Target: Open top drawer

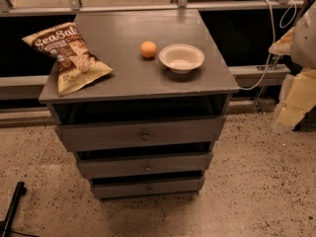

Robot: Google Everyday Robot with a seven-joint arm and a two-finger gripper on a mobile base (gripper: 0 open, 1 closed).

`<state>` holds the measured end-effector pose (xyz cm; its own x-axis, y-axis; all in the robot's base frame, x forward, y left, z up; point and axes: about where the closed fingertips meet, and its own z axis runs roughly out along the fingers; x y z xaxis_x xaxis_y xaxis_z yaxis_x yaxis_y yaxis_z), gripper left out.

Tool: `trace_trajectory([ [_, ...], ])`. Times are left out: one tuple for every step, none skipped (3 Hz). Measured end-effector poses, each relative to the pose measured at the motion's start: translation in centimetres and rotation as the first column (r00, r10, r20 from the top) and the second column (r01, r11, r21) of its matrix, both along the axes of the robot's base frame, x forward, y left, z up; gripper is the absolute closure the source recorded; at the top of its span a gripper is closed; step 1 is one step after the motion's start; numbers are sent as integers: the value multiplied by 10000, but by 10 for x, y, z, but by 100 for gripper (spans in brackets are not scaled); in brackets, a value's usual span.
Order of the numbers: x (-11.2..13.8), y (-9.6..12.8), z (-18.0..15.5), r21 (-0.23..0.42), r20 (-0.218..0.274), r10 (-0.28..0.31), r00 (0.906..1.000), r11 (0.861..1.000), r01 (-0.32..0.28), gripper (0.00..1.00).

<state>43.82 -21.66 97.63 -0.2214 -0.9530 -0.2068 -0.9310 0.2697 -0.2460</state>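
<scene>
Grey wood makes the counter [123, 33], which carries a chip bag [69, 58], an orange [148, 49] and a white bowl [181, 58]. The top drawer [108, 135] lies beneath a dark gap under its top, small knob [144, 136] at the centre, above two narrower drawers [113, 166]. My fingers [295, 100] hang at the right edge, well apart from the drawers, and they are wide open.

Cream, blocky end effector [295, 100] at right edge
</scene>
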Motion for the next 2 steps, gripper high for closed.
trace_trajectory([
  [0, 0, 0, 3, -2, -1, 10000, 10000, 1, 0],
  [2, 7, -24, 665, -316, -94, 9995, 9977, 115, 0],
])
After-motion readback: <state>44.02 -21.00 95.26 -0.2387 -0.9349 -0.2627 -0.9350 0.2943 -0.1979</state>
